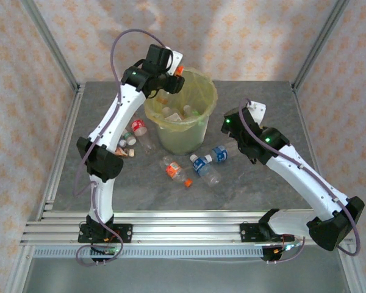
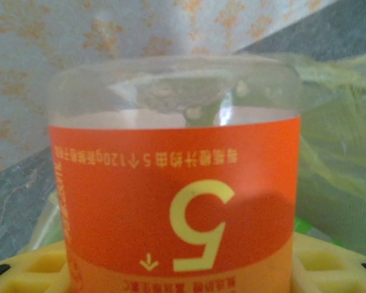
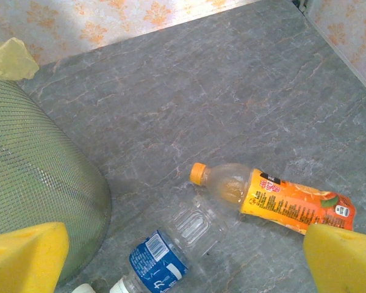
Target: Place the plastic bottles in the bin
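Top external: we log the left gripper (image 1: 172,77) over the bin (image 1: 211,97) rim, jaws pinching an orange-labelled bottle (image 2: 171,195).
Right gripper (image 1: 232,127) beside the bin, jaws spread; blue-labelled bottles (image 1: 218,154) lie on the counter (image 1: 140,186) in front of the bin; others sit inside it.
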You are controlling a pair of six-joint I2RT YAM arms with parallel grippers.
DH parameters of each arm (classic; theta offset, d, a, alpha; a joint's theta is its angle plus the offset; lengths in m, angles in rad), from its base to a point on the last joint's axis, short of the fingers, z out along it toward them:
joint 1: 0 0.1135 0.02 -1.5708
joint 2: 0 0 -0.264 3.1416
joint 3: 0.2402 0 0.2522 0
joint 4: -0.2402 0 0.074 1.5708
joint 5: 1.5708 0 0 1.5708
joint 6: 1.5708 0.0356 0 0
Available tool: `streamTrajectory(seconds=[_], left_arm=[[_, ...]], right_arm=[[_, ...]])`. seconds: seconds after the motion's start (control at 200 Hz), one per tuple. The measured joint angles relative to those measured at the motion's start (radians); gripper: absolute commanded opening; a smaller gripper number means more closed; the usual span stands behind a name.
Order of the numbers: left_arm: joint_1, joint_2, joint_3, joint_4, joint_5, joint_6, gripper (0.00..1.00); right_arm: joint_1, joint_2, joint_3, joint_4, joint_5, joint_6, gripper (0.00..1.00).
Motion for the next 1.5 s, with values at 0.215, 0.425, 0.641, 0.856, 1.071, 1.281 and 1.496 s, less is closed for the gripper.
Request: streamTrajectory(seconds=[0.215, 0.425, 0.641, 0.856, 1.071, 1.281, 1.496], left_arm=[[-0.006, 0.046, 0.025, -0.050, -0.005, 0.039, 0.56], [-0.017, 0.104, 0.035, -0.083, -0.049, 0.065, 0.58], [-0.042, 0.163, 0.058, -0.110, -0.118, 0.084, 0.61], [-0.084, 0.197, 0.069, -0.127, -0.219, 0.116, 0.69], [-0.097, 0.203, 0.072, -0.134, -0.264, 0.121, 0.82], [-0.095, 0.202, 0.091, -0.133, -0.283, 0.116, 0.83], [-0.095, 0.176, 0.091, -0.134, -0.282, 0.087, 0.84]], right_arm=[[0.000, 0.000, 0.000, 0.000, 0.000, 0.000, 0.99], [0.000, 0.000, 0.000, -0.001, 0.000, 0.000, 0.99], [0.000, 0.000, 0.000, -0.001, 0.000, 0.000, 0.99], [0.000, 0.000, 0.000, -0.002, 0.000, 0.000, 0.99], [0.000, 0.000, 0.000, -0.003, -0.001, 0.000, 0.99], [0.000, 0.000, 0.000, -0.004, -0.003, 0.000, 0.99], [0.000, 0.000, -0.002, -0.003, -0.015, -0.001, 0.99]])
